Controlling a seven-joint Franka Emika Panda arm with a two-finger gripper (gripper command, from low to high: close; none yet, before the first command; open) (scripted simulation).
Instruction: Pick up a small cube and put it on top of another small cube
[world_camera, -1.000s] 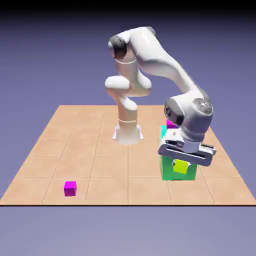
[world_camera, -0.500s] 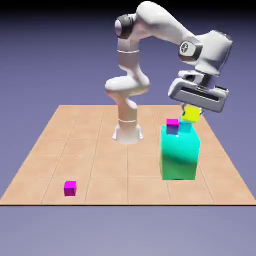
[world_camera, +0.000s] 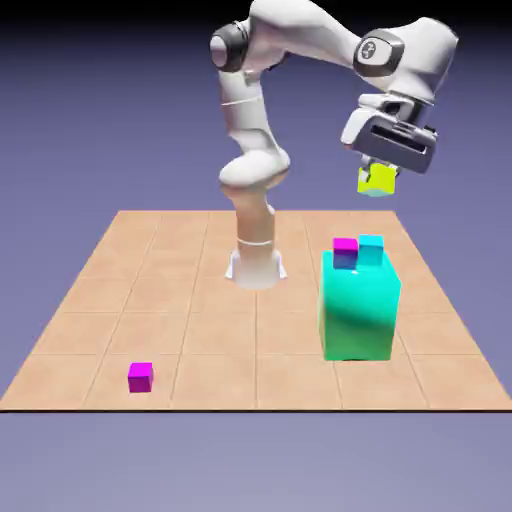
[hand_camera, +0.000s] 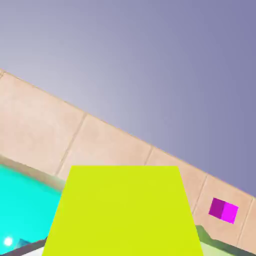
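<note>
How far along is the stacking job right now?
The pick looks done: the gripper is shut on the yellow cube, held in the air above the teal block. In the hand view the cube fills the bottom, hiding the fingers. In hand: the carry. Left: set it on another small cube, such as the cyan cube or magenta cube on the block, then release.

You see a big teal block (world_camera: 358, 315) with a magenta cube (world_camera: 345, 246) and a cyan cube (world_camera: 371, 244) on top; another magenta cube (world_camera: 140, 377) sits alone near the table (world_camera: 200, 300) edge.
</note>
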